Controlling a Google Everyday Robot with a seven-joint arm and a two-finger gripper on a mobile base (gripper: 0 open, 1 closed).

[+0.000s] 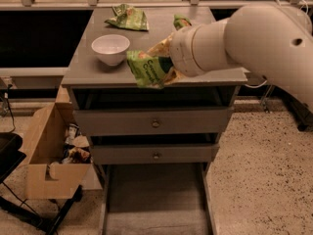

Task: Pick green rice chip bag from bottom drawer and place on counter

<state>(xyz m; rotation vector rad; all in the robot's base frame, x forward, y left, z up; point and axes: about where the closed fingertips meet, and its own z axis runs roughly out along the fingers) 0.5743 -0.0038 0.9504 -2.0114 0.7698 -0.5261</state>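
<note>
The green rice chip bag point(149, 68), glossy green with a dark patch and white lettering, is held in my gripper point(164, 62) at the end of the big white arm point(254, 33). The gripper is shut on the bag and holds it just above the front edge of the grey counter point(88, 67). The bottom drawer point(154, 199) stands pulled out below, its flat grey floor bare.
A white bowl point(111, 49) sits on the counter's left front. A paler green bag point(128, 17) lies at the counter's back. Two shallower drawers with round knobs point(155, 124) are shut. A cardboard box point(49, 155) with items stands on the floor at the left.
</note>
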